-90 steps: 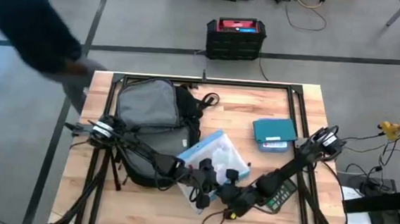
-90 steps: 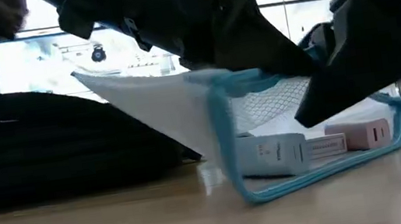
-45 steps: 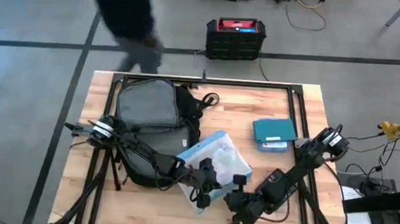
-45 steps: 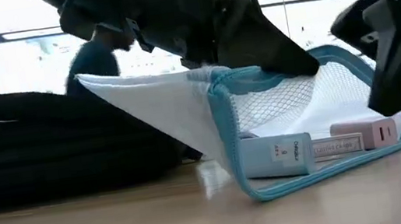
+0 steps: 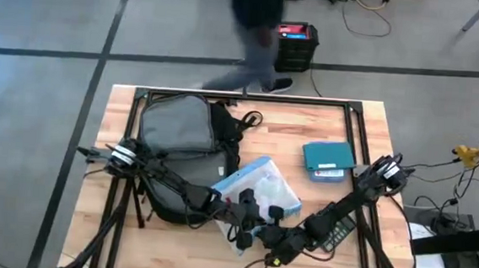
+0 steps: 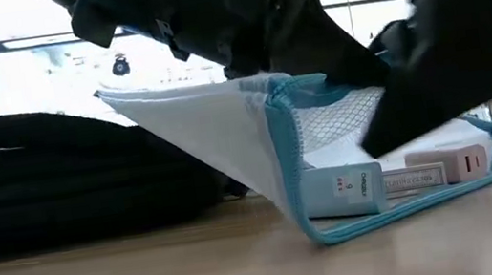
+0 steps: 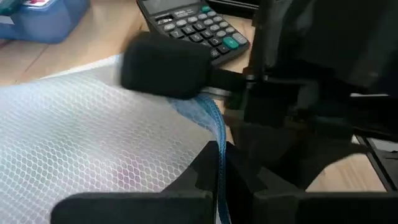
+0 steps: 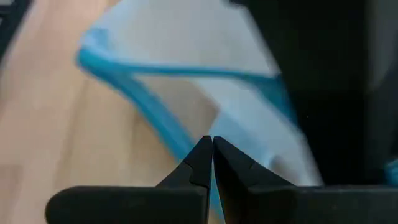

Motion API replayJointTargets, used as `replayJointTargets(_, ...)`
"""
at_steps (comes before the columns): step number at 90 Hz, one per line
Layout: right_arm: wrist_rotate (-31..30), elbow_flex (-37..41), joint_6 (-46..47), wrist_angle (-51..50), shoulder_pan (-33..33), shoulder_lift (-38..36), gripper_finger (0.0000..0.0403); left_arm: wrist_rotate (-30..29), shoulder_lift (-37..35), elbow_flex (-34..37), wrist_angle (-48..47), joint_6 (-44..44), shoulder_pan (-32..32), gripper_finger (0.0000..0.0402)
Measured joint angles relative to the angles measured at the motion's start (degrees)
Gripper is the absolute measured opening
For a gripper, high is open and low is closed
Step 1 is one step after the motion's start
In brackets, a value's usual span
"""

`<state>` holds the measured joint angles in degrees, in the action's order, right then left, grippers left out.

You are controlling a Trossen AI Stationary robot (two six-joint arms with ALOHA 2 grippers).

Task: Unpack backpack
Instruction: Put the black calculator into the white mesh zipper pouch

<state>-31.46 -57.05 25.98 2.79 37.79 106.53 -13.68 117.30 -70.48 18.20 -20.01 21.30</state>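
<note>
Since half a second ago the right gripper (image 5: pixel 273 235) has swung back in beside the left one, and the person (image 5: pixel 259 34) has walked on along the table's far side. The backpack (image 5: pixel 179 151) lies on the table's left half. A mesh pouch (image 5: pixel 257 190), blue case (image 5: pixel 327 160) and calculator (image 5: pixel 334 232) are already out; whether more remains inside is hidden. The left gripper (image 7: pixel 219 168) pinches the pouch's blue edge; the right's fingers are closed together, empty, at the pouch's open mouth.
</note>
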Motion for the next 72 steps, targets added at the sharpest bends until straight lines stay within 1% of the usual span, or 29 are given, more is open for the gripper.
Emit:
replayJointTargets(6,-0.1,0.0,-0.4,-3.1,0.1,-1.3,0.0000,0.0,0.0,0.0,-0.8,0.0,0.0,0.0000)
replayJointTargets(14,0.0,0.0,2.0,-11.5,1.6,-4.8,0.0000,0.1,0.0,0.0,-2.5,0.0,0.0,0.0000)
replayJointTargets(24,0.3,0.0,8.6,-26.9,4.3,-10.3,0.0000,0.1,0.0,0.0,-3.4,0.0,0.0,0.0000)
replayJointTargets(29,1.0,0.0,13.4,-36.3,5.6,-13.5,0.0000,0.1,0.0,0.0,-3.5,-0.1,0.0,0.0000)
replayJointTargets(36,3.4,0.0,21.8,-50.8,7.1,-18.1,0.0000,0.1,0.0,0.0,-3.4,-0.1,0.0,0.0000)
replayJointTargets(40,6.0,0.1,26.2,-58.9,7.5,-20.6,0.0000,0.1,0.0,0.0,-3.4,0.0,0.0,0.0000)
replayJointTargets(51,12.0,0.9,35.1,-75.7,7.7,-27.5,0.0000,0.2,0.0,0.0,-3.5,0.0,-0.1,0.0000)
replayJointTargets(56,15.8,2.2,38.5,-79.7,7.7,-30.9,0.0001,0.2,0.0,0.0,-3.6,0.0,-0.1,0.0000)
replayJointTargets(62,20.3,4.6,41.7,-80.2,7.7,-35.8,0.0009,0.2,0.0,0.0,-3.7,0.0,-0.1,0.0000)
replayJointTargets(72,24.0,9.8,46.7,-78.1,7.7,-44.3,0.0049,0.4,0.0,0.0,-3.7,0.0,-0.1,0.0000)
